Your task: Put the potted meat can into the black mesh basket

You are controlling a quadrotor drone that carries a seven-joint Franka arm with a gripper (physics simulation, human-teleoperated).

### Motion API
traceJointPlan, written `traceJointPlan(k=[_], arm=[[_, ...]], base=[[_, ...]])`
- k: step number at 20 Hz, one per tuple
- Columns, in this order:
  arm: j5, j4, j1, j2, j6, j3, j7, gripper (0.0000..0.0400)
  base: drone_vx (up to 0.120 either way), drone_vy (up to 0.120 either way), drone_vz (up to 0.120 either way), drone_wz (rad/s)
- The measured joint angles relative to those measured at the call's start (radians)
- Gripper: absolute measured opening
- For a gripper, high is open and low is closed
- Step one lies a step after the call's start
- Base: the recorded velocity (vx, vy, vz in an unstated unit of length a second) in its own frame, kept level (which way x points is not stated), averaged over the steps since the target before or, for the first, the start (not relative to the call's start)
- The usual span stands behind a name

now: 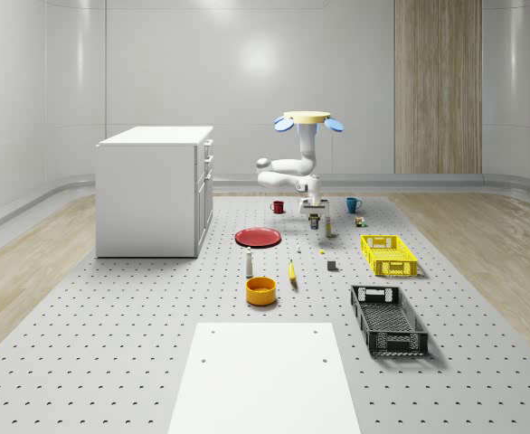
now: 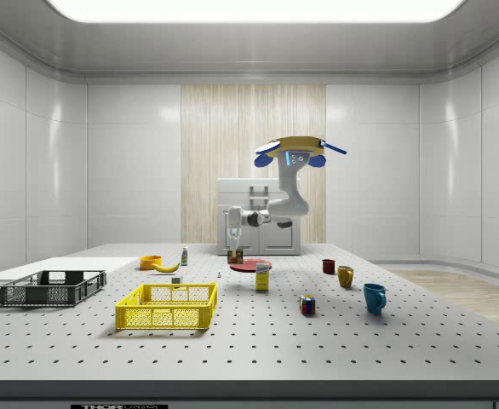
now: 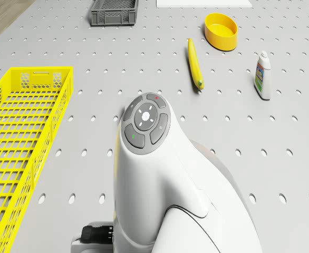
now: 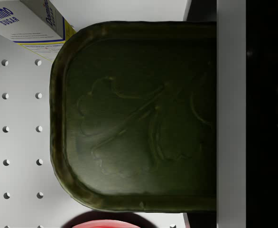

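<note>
The potted meat can (image 4: 139,118) had a dark olive, rounded-rectangular lid embossed with a raised pattern, seen face-on from directly above. The black mesh basket (image 1: 389,320) was a long rectangular crate lying flat on the perforated counter (image 1: 111,344), near the whole-scene view's right.

"Domino SUGAR" printed on white/yellow sugar box (image 4: 32,26), wrist view.

tabletop (image 1: 111,344): matt grey metal, perforated | potted meat can (image 4: 139,118): dull dark metal lid, embossed | black mesh basket (image 1: 388,319): matt plastic lattice | yellow basket (image 3: 17,142): glossy plastic mesh | arm (image 3: 160,179): smooth glossy white plastic | sugar box (image 4: 30,23): printed paper carton | cabinet (image 1: 152,190): smooth white, satin | wall panel (image 1: 437,86): wood grain
</note>
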Motion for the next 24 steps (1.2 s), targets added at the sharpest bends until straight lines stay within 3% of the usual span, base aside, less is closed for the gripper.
traceJointPlan(k=[9, 24], arm=[[0.005, 0.001, -0.003, -0.012, 0.011, 0.002, 0.003, 0.0282], [0.013, 0.002, -0.008, -0.03, 0.028, 0.004, 0.007, 0.0282]], base=[[0.12, 0.018, 0.0, 0.0], [0.12, 0.12, 0.0, 0.0]])
